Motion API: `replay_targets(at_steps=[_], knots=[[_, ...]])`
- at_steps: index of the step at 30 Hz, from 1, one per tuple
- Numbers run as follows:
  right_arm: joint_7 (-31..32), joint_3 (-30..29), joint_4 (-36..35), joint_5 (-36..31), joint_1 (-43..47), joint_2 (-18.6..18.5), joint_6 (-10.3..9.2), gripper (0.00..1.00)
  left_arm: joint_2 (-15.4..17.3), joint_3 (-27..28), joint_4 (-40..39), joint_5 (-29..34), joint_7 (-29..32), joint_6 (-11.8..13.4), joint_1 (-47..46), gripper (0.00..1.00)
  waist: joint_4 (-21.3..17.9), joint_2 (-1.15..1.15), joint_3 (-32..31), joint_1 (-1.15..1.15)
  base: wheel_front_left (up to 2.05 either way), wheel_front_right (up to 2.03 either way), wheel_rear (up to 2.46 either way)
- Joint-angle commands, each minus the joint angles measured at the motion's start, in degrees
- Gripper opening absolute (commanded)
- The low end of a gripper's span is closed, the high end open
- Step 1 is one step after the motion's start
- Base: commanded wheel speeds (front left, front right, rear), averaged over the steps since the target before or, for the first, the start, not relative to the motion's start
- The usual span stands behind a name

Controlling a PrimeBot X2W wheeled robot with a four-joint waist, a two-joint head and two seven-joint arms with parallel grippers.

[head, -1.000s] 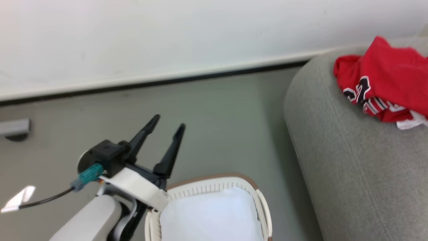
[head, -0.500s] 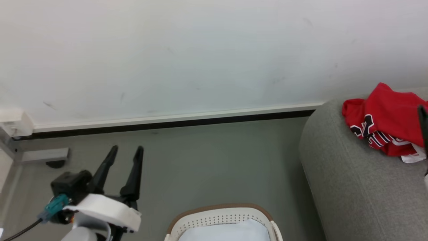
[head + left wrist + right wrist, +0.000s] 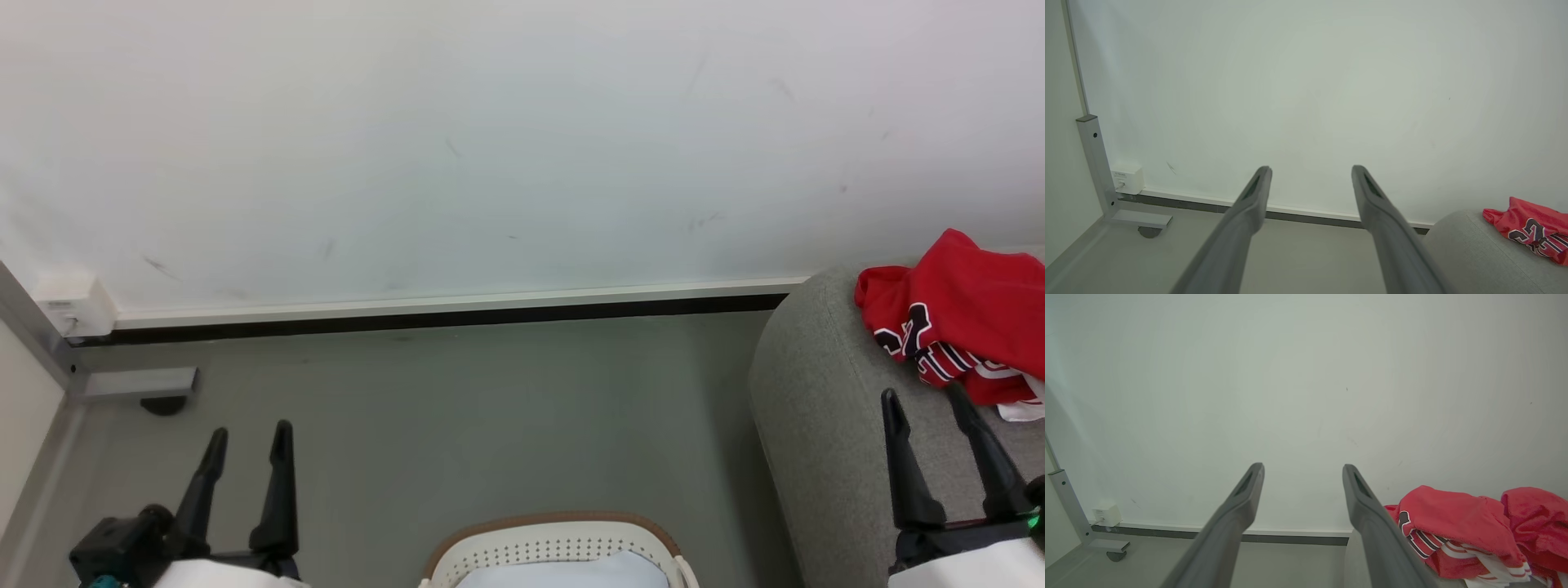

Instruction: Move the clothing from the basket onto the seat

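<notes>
The red jersey (image 3: pixel 959 327) lies crumpled on the grey seat (image 3: pixel 824 425) at the right, its black-and-white numbers showing; it shows too in the left wrist view (image 3: pixel 1533 230) and the right wrist view (image 3: pixel 1461 531). My right gripper (image 3: pixel 924 400) stands open over the seat just short of the jersey, holding nothing. At the lower left my left gripper (image 3: pixel 249 433) is open above the floor, empty. The white basket's brown rim (image 3: pixel 555 523) peeks in at the bottom centre, with plain pale cloth (image 3: pixel 571 572) inside.
A white wall with a dark skirting strip (image 3: pixel 441 314) runs behind the grey floor. A metal post with a foot and castor (image 3: pixel 155 392) and a small white box (image 3: pixel 69 302) stand at the far left.
The head camera has tilted up, so the basket has slid down that view. My left gripper has drawn back to the lower left, and the right gripper has come into view near the jersey.
</notes>
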Motion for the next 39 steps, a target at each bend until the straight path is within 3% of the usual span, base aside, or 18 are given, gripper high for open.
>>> replay_targets(at_steps=[1,11,20,39], knots=[[-1.29,0.67,0.64,-0.02,1.15,0.53,-0.13,1.0,-0.75,1.4,-0.07,1.56,-0.04,-0.93,1.46,1.0,-0.04,0.0,0.06,0.01,0.0,0.0,0.0],[-5.54,6.19,5.92,-1.84,2.18,5.15,-0.13,1.0,-8.65,8.34,5.44,9.63,-0.04,-8.71,5.36,1.0,-0.69,0.0,0.56,0.01,0.0,0.0,0.0],[-6.04,8.74,10.61,-3.69,-1.3,6.73,-0.13,1.0,-12.74,13.19,8.66,14.72,-0.04,-13.9,3.59,1.0,-0.52,0.0,0.87,0.01,0.0,0.0,0.0],[-6.0,8.49,9.79,-4.03,-1.1,7.3,-0.13,1.0,-15.5,16.29,10.01,18.65,-0.04,-17.01,2.13,1.0,-0.81,0.0,0.97,0.01,0.0,0.0,0.0]])
